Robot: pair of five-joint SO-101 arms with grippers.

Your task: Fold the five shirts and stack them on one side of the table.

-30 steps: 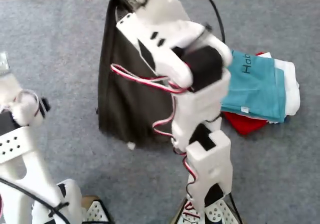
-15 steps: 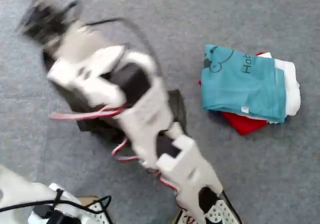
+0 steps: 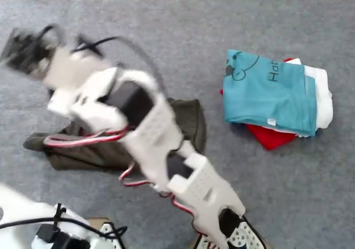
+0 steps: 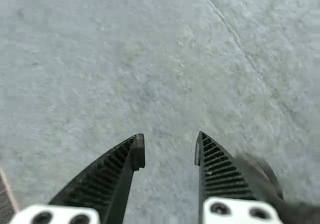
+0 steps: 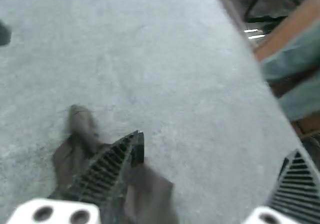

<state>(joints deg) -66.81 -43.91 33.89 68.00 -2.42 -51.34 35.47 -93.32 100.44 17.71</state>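
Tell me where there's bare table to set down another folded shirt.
Bare table lies between the dark shirt and the folded stack, along the far edge behind both, and in the near corner in front of the stack. It is crowded on the dark shirt's side, where the right arm stretches across it.

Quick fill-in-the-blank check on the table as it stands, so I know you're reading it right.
The top shirt of the folded stack is ____.
The lowest shirt showing in that stack is ____.
The right gripper, by the dark shirt, has its jaws ____.
The left gripper, over the grey table cover, holds ____.
Missing words: teal; red; open; nothing.
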